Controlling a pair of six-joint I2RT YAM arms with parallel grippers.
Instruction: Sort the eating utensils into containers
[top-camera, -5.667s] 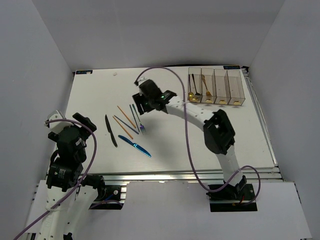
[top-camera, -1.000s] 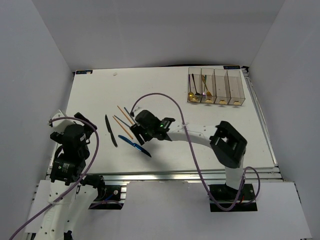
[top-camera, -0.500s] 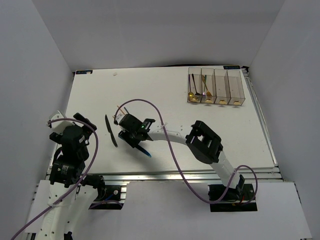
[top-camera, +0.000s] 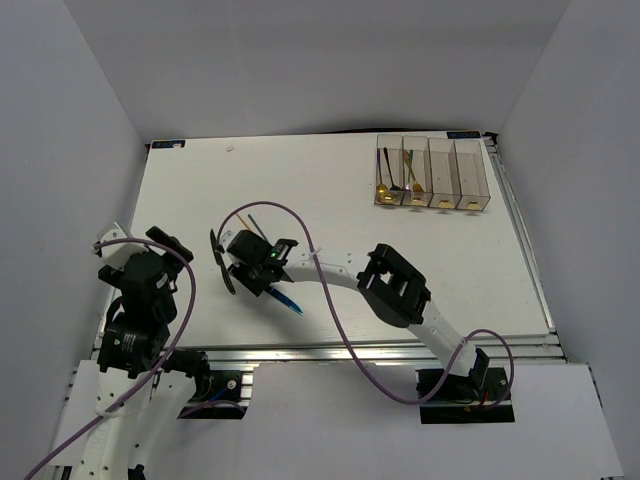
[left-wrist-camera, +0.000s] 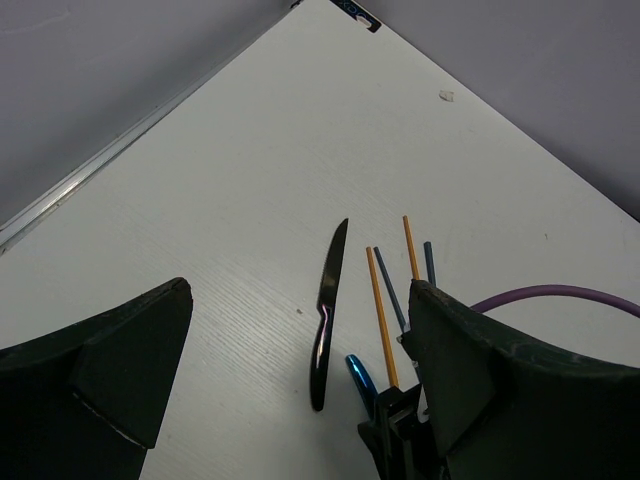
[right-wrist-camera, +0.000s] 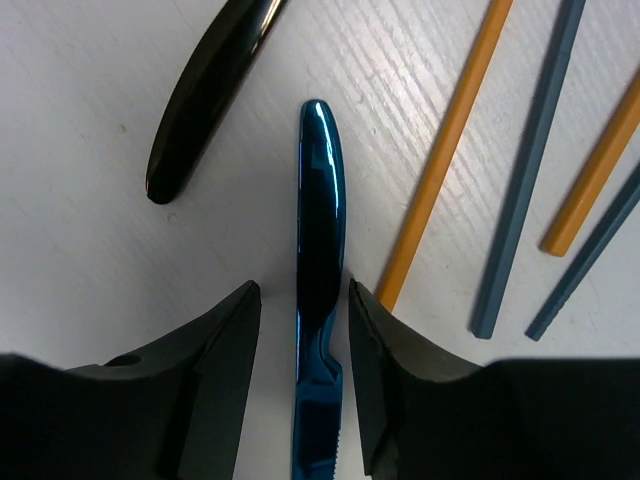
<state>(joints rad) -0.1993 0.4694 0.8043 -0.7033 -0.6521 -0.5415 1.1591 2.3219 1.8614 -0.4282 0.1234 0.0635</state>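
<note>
On the white table (top-camera: 450, 260), seen from above, the right arm reaches far across to the left half, and the right claw (top-camera: 248, 272) sits low over the loose cutlery. The black knife (top-camera: 214, 248) lies just left of it, partly hidden by it. The blade end of the blue knife (top-camera: 288, 302) sticks out from under it toward the near edge. The bins (top-camera: 455, 175) stand in a row at the far right corner, well apart from the knives. The leftmost one holds a gold spoon (top-camera: 383, 188), and the next holds cutlery too small to name. The left claw (top-camera: 145, 245) hangs by the near left edge, near the black knife but clear of it. From the left wrist, its fingers (left-wrist-camera: 100, 370) stand wide apart, released, above the table. Beyond them the black knife lies with its tip pointing away. Just to its right lie two orange chopsticks (left-wrist-camera: 380, 315) and two blue chopsticks (left-wrist-camera: 388, 290), roughly side by side, with a purple cable (left-wrist-camera: 550, 295) arching further right. From the right wrist, the right claw's fingers (right-wrist-camera: 215, 370) straddle the blue knife's handle close to the table. The right finger looks to be at or almost at the handle, while a strip of table shows between the left finger and the handle, so the claw is not clenched and grasps nothing. The black knife's rounded end lies at upper left, apart from the blue one, and an orange chopstick's end lies just right of the handle.
</note>
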